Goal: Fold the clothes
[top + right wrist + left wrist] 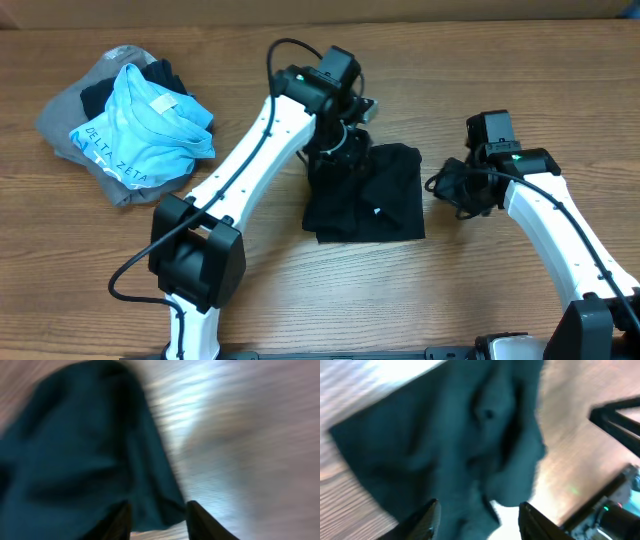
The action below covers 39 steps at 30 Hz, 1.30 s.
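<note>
Black fabric, one garment (365, 195), is lying near the middle of the wooden table (480, 90). The left gripper (345, 135) is hanging over its 11 o'clock corner with fingers (427, 517) spread apart, the cloth lying under them. The right gripper (455, 188) is standing at its 3 o'clock edge, also released, and the hem is lying on the table below it. A pile of clothes (130, 125) is resting at 10 o'clock from the garment.

Overhead cam: top-down, far, whole table (90, 260). Wrist cams: v. close, blurred, both on dark garment (380, 195).
</note>
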Each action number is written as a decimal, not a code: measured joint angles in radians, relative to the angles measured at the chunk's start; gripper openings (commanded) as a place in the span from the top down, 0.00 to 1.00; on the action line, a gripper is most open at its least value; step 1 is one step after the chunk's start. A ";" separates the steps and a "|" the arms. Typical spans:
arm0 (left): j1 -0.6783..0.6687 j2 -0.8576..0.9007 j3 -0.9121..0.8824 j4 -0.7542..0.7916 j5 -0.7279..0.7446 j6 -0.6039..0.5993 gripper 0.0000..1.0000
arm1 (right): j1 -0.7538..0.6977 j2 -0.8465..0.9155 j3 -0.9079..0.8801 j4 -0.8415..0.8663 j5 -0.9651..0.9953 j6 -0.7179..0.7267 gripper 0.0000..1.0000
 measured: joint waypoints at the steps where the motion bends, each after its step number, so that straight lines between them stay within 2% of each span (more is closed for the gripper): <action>1: 0.019 0.000 0.000 -0.003 -0.013 0.000 0.41 | 0.002 0.000 0.000 0.011 -0.049 -0.029 0.57; 4: 0.072 0.000 0.000 -0.008 -0.041 0.000 0.41 | 0.023 0.000 0.000 0.037 -0.170 -0.072 0.51; 8: 0.127 0.000 -0.010 -0.006 -0.064 0.001 0.42 | 0.107 0.000 0.000 0.101 -0.237 -0.085 0.44; 10: 0.136 0.000 -0.041 0.004 -0.070 0.004 0.43 | 0.170 0.000 0.000 0.132 -0.216 -0.073 0.44; 15: 0.126 0.000 -0.164 0.091 -0.029 0.021 0.46 | 0.322 0.019 0.000 0.177 -0.024 0.039 0.43; 16: 0.121 0.000 -0.193 0.114 -0.017 0.027 0.46 | 0.336 0.032 0.000 0.192 0.003 0.056 0.46; 17: 0.120 0.000 -0.217 0.132 -0.009 0.030 0.46 | 0.348 0.052 0.000 0.209 0.028 0.069 0.65; 18: 0.119 0.000 -0.241 0.154 -0.002 0.031 0.46 | 0.355 0.078 0.000 0.227 0.048 0.080 0.90; 19: 0.117 0.000 -0.264 0.174 0.005 0.033 0.46 | 0.356 0.094 0.000 0.225 0.059 0.095 0.96; 24: 0.115 0.000 -0.357 0.232 0.045 0.034 0.49 | 0.337 0.144 0.000 0.097 0.105 0.155 0.96; 34: 0.115 0.000 -0.378 0.254 0.068 0.034 0.51 | 0.240 -0.020 0.033 -0.316 0.232 0.154 0.94; 35: 0.115 0.000 -0.378 0.254 0.069 0.034 0.51 | 0.222 -0.028 0.033 -0.339 0.254 0.154 0.88; 36: 0.115 0.000 -0.378 0.254 0.069 0.034 0.51 | 0.205 -0.029 0.033 -0.350 0.272 0.157 0.72; 37: 0.115 0.000 -0.378 0.254 0.069 0.034 0.52 | 0.188 -0.028 0.033 -0.352 0.288 0.162 0.63; 39: 0.115 0.000 -0.378 0.254 0.069 0.034 0.52 | 0.151 -0.027 0.033 -0.344 0.322 0.158 0.63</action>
